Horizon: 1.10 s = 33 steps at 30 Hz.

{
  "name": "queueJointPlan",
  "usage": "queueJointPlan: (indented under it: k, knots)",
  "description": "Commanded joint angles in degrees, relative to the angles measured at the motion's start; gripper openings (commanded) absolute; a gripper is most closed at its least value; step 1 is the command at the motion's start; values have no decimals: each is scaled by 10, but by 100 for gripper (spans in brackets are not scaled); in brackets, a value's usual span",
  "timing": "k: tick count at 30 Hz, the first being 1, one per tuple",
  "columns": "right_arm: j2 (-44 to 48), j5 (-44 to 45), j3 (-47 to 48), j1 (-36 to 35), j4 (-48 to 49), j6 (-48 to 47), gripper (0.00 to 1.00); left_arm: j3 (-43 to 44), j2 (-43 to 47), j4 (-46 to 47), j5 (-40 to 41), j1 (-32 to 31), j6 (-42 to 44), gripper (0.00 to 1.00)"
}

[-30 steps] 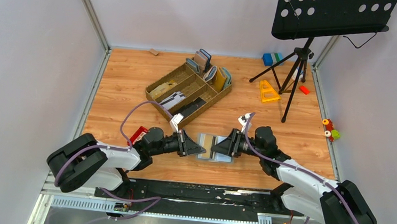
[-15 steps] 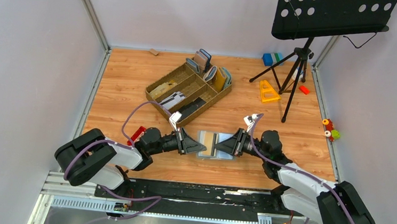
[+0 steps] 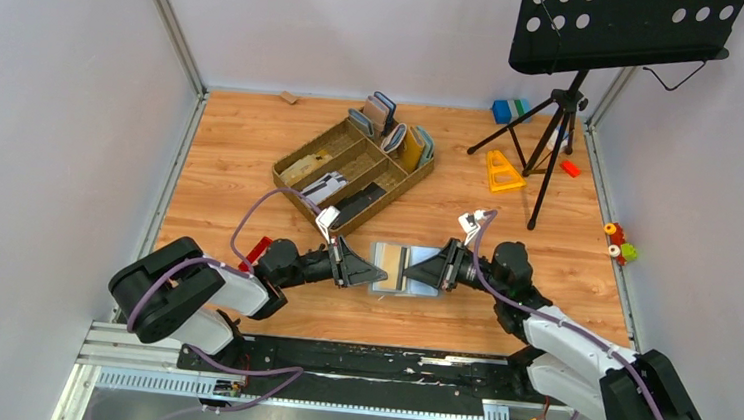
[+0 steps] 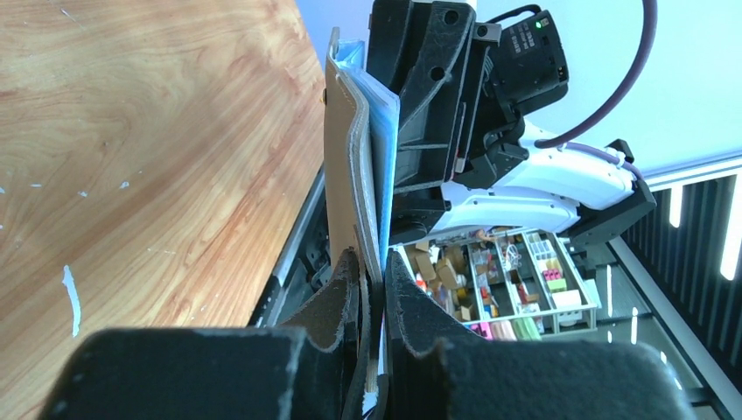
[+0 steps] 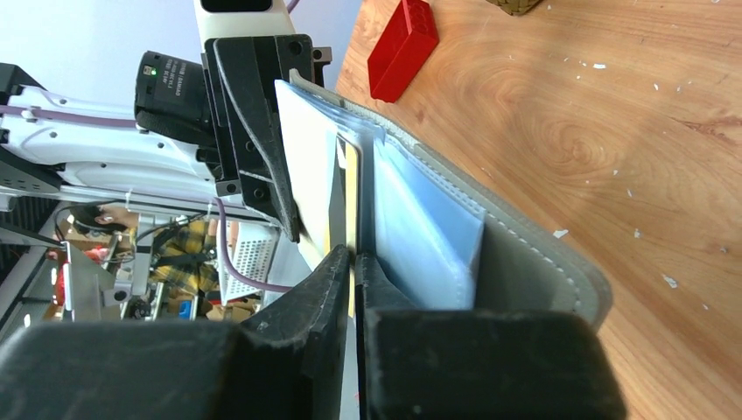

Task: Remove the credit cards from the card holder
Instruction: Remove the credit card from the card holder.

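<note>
The grey card holder (image 3: 382, 283) lies open between my two grippers near the table's front edge. Its light blue-grey inside faces (image 5: 424, 227) point up, and its grey outer skin (image 5: 534, 262) shows in the right wrist view. My left gripper (image 3: 367, 269) is shut on the holder's left edge (image 4: 346, 175). My right gripper (image 3: 414, 271) has its jaws pinched on a thin, yellow-edged credit card (image 5: 352, 192) that stands in a slot of the holder. A tan card face (image 3: 391, 262) shows in the top view.
A brown compartment tray (image 3: 296, 162) with upright wallets (image 3: 394, 132) stands behind the holder. A red block (image 3: 260, 251) lies by the left arm. At the back right are a music stand (image 3: 557, 104), a yellow triangle (image 3: 501, 170) and small toys (image 3: 618, 244).
My right gripper's jaws have closed onto the card. Both arms and the holder have risen slightly.
</note>
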State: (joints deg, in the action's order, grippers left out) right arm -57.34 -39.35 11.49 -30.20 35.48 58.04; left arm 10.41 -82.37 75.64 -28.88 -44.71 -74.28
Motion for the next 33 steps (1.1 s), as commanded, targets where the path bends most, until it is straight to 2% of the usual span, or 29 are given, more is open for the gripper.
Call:
queueJointPlan:
  k: [1, 4, 8, 10, 11, 13, 19, 21, 23, 25, 26, 33]
  knots:
    - [20, -13, 64, -28, -59, -47, 9, 18, 10, 22, -28, -13, 1, 0]
    - [26, 5, 79, -44, -94, -70, 12, 20, 19, -5, -25, -13, 14, 0]
    - [14, 9, 90, -60, -96, -72, 11, 30, 19, -6, -28, -17, 14, 0]
    - [7, 10, 93, -63, -97, -72, 9, 33, 20, -12, -28, -20, 18, 0]
    - [7, 11, 95, -64, -101, -73, 5, 34, 20, -16, -28, -21, 20, 0]
    - [6, 16, 101, -64, -116, -80, 0, 32, 25, -24, -26, -21, 25, 5]
    - [22, 37, 99, -64, -157, -95, 0, 32, 62, -93, -9, -21, 57, 30]
    - [23, 37, 99, -64, -158, -95, 0, 35, 72, -115, -6, -21, 69, 33]
    - [24, 35, 99, -64, -159, -95, 0, 38, 75, -127, -4, -21, 74, 33]
    - [26, 38, 101, -64, -164, -97, 0, 38, 79, -131, -1, -21, 74, 23]
    - [29, 40, 101, -64, -170, -98, 0, 36, 82, -131, -1, -20, 74, 22]
    - [54, 97, 97, -62, -245, -116, 0, 19, 124, -140, 18, -13, 71, 19]
